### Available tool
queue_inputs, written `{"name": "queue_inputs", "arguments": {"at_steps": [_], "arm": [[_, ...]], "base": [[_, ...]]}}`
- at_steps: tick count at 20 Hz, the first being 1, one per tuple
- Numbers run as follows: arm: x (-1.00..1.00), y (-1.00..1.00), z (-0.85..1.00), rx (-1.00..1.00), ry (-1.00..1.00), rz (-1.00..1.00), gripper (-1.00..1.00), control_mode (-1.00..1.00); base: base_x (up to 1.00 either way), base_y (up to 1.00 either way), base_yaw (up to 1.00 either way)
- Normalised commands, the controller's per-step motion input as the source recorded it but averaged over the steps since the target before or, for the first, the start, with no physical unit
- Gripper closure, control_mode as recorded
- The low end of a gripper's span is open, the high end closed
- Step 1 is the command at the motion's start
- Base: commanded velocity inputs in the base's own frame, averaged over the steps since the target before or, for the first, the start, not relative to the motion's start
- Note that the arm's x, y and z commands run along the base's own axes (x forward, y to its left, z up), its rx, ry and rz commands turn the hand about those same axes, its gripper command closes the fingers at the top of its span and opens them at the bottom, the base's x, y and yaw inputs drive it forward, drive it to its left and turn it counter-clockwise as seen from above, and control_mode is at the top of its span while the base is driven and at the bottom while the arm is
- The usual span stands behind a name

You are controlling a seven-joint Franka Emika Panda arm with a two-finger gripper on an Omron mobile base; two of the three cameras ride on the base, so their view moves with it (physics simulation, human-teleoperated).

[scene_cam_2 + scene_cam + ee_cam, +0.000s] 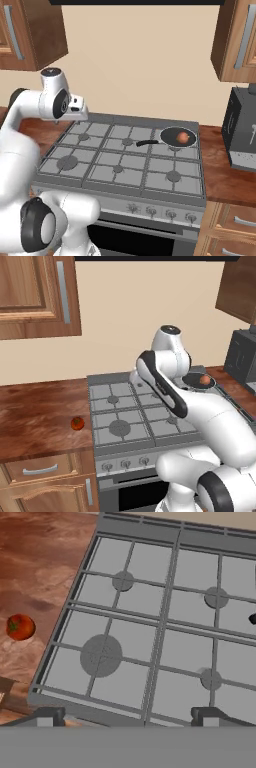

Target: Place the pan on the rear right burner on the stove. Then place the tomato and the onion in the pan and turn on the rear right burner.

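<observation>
The pan (178,136) sits on the rear right burner of the stove (125,165), handle pointing toward nine o'clock in the right base view, and the onion (183,137) is lying inside it. In the left base view the pan (199,381) peeks out past the arm's elbow at three o'clock, the pale ball in it. The tomato (77,423) is out on the wooden surface (35,416), just beside the stove's left edge and apart from it. In the hand view the tomato (20,627) sits at nine o'clock, with the grates across the middle. The jaws are spread wide, holding nothing, the two fingertips (49,716) at the bottom edge over the stove's front left corner.
</observation>
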Motion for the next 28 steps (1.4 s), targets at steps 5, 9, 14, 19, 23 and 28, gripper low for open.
{"name": "queue_inputs", "arguments": {"at_steps": [5, 9, 14, 19, 23, 28], "arm": [[-0.31, 0.68, 0.0, 0.0, 0.0, 0.14, -1.0, -1.0], [-0.25, 0.71, 0.0, 0.0, 0.0, 0.14, -1.0, -1.0], [-0.21, 0.7, 0.0, 0.0, 0.0, 0.14, -1.0, -1.0], [-0.15, 0.65, 0.0, -0.01, 0.0, 0.13, -1.0, -1.0], [-0.09, 0.48, 0.0, -0.02, 0.0, 0.1, -1.0, -1.0], [-0.09, 0.35, -0.07, -0.03, 0.0, 0.09, -1.0, -1.0]], "base": [[0.0, 0.0, 0.0], [0.0, 0.0, 0.0], [0.0, 0.0, 0.0], [0.0, 0.0, 0.0], [0.0, 0.0, 0.0], [0.0, 0.0, 0.0]]}}
